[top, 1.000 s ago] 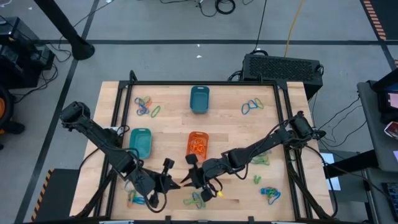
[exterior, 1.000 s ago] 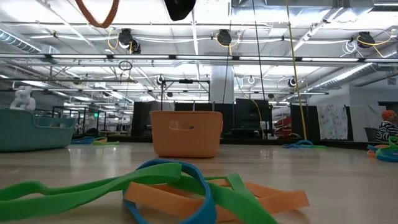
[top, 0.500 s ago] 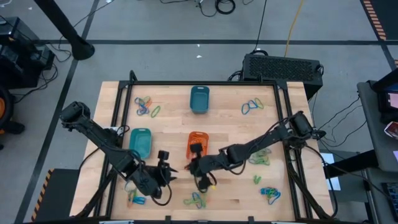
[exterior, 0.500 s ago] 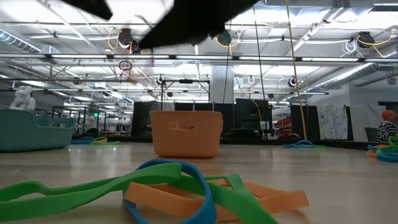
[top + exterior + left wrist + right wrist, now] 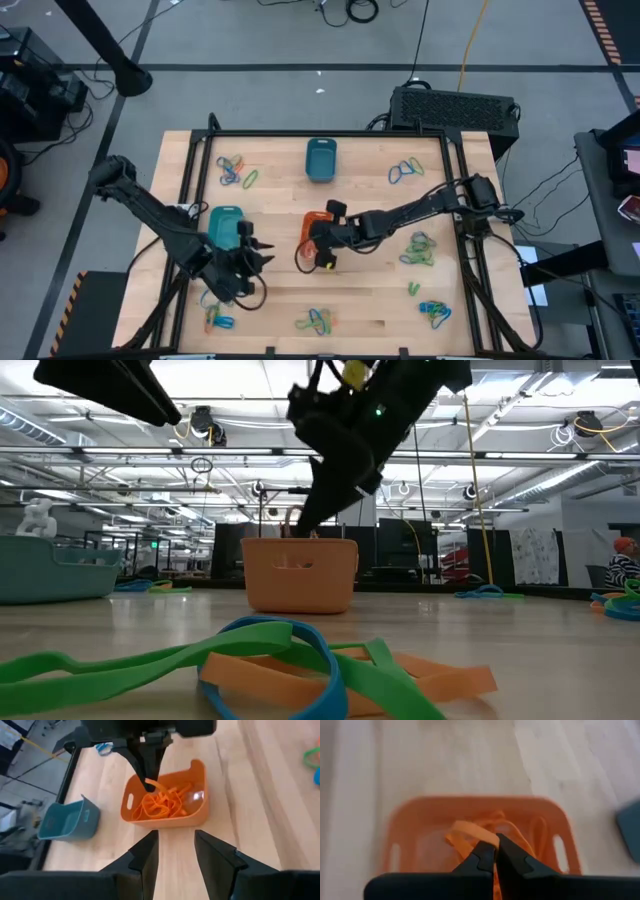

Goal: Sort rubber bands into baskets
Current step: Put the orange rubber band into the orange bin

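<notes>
The right pincer (image 5: 495, 851) hangs over the orange basket (image 5: 316, 228), its tips pressed together on an orange band (image 5: 470, 832) that dangles into the orange loops inside. The left pincer (image 5: 174, 851) waits beside the turquoise basket (image 5: 226, 226), fingers parted and empty, facing the orange basket across the table (image 5: 380, 310).

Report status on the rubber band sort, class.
Right gripper shut on orange rubber band, above orange basket. Left gripper open, waiting nearby. Nothing in the way.
</notes>
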